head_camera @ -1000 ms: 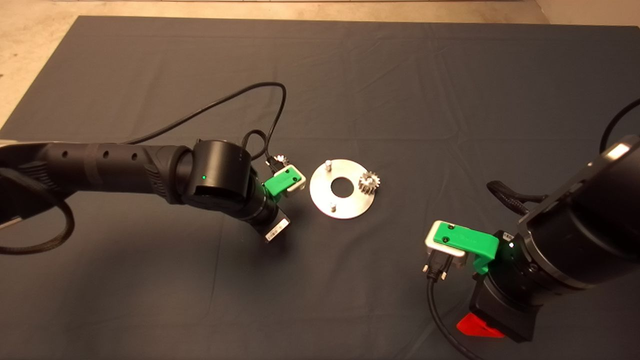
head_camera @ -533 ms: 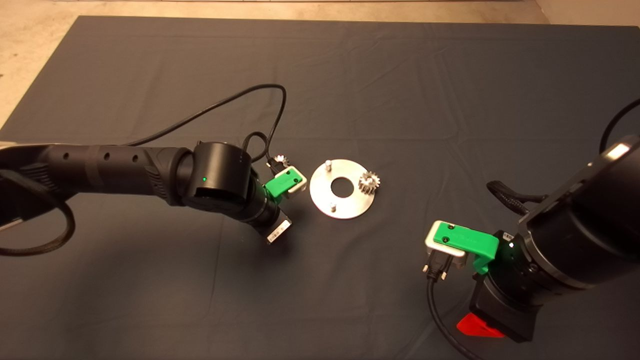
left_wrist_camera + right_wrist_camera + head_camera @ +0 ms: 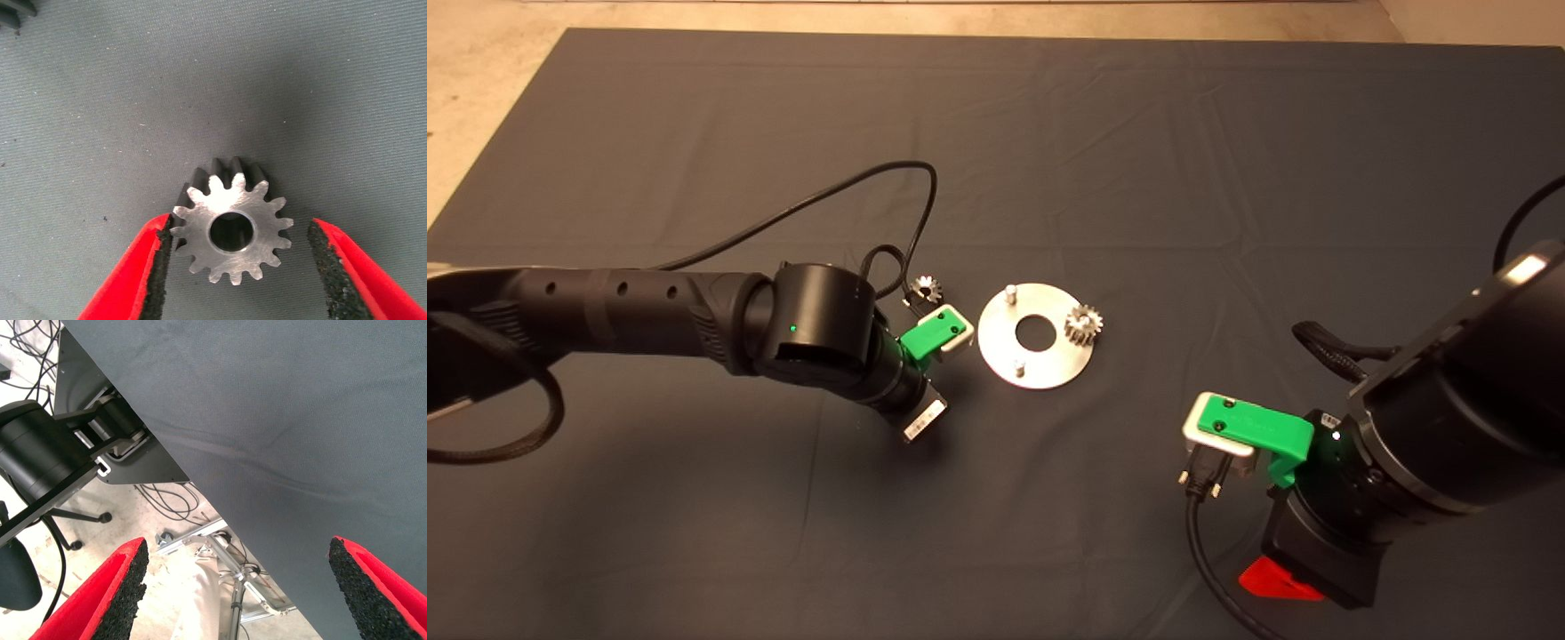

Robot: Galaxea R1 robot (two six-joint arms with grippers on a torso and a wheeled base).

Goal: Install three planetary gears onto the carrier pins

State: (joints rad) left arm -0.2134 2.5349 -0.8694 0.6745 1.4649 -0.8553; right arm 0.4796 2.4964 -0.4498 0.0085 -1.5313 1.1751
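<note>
The round silver disc [image 3: 1036,356] lies mid-mat with one planetary gear [image 3: 1084,323] seated on its right carrier pin. Two carrier pins [image 3: 1010,292] [image 3: 1019,364] stand bare. My left gripper [image 3: 938,331] hovers just left of the disc, pointing down. In the left wrist view it is open [image 3: 240,227] around a second gear [image 3: 267,230] lying flat on the mat, one pad [image 3: 160,267] close to its teeth. A third gear [image 3: 927,287] lies on the mat just beyond that gripper. My right gripper [image 3: 1276,582] waits open at the lower right.
A black cable [image 3: 827,196] loops over the mat behind the left arm. The right wrist view shows the mat's edge [image 3: 200,487] with the floor, cables and a stand beyond it. Another cable [image 3: 1200,542] hangs from the right wrist.
The left arm has shifted slightly toward the near side, uncovering more of the loose gear behind it. The disc, the seated gear and the right arm have not moved.
</note>
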